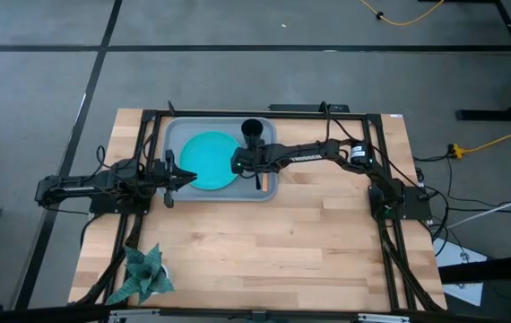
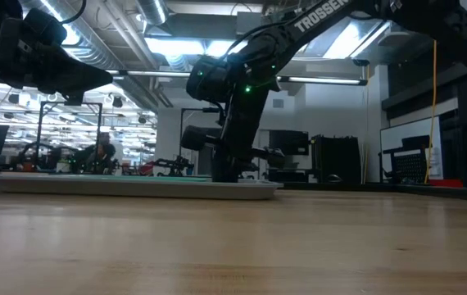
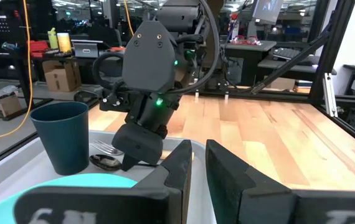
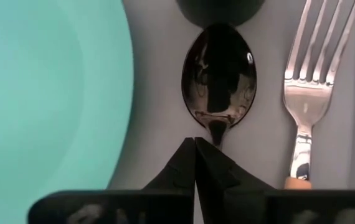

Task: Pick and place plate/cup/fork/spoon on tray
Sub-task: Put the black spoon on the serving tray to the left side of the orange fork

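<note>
The grey-blue tray (image 1: 173,135) lies at the table's far middle. On it are the turquoise plate (image 1: 203,152), the dark cup (image 1: 253,132) standing at the far right corner, and the orange-handled fork (image 4: 308,93) along the right rim. The dark spoon (image 4: 219,74) lies between plate and fork, its bowl toward the cup. My right gripper (image 4: 195,146) is shut low over the spoon's handle. My left gripper (image 3: 198,165) hovers at the tray's left rim beside the plate, its fingers a narrow gap apart and empty. My right gripper is shut at the spoon's handle just behind the neck (image 4: 216,132), coming from above and pointing down. Its own fingers (image 4: 218,168) hide the place of contact. The spoon's bowl (image 3: 106,163) lies on the tray floor.
A small potted plant (image 1: 143,274) stands at the table's near left corner. Bare wood (image 1: 291,242) spreads over the table's near half. The frame's dark rails (image 1: 390,242) run along both sides.
</note>
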